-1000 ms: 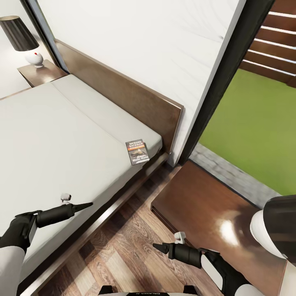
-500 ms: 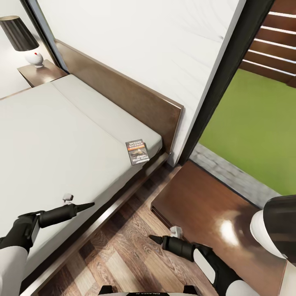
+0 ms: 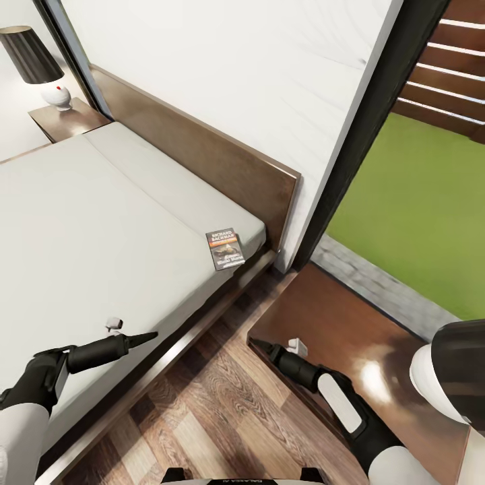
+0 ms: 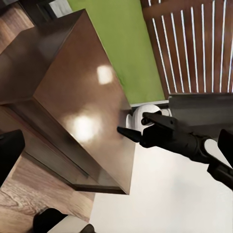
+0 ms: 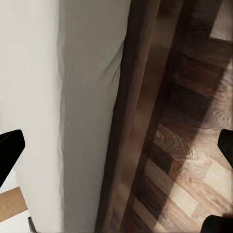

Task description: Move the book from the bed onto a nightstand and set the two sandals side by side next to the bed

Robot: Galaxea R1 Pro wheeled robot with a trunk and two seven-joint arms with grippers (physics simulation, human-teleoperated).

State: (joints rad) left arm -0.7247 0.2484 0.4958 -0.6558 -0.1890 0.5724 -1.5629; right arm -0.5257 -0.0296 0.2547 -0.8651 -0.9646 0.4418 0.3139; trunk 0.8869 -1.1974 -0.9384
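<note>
At the near edge of the bed, both tools hang empty while the book waits far up the mattress.

Over the nightstand top, the right tool [image 3: 261, 345] points toward the bed beside the nightstand [image 3: 350, 343] corner, its two dark tips standing wide apart in the right wrist view; the left tool [image 3: 145, 335] hovers above the mattress, and I cannot tell its spread. Farther off, the book [image 3: 225, 248] lies flat near the bed [image 3: 81, 222] corner by the headboard, just beside the mattress edge. Risks, as I judge them: the right arm may clip the nightstand corner while reaching, and a thin flat paperback may be shoved off the edge rather than gripped. Its cover reads "RICHARD BACHMAN" in white; the lower lettering is too small to read.
</note>
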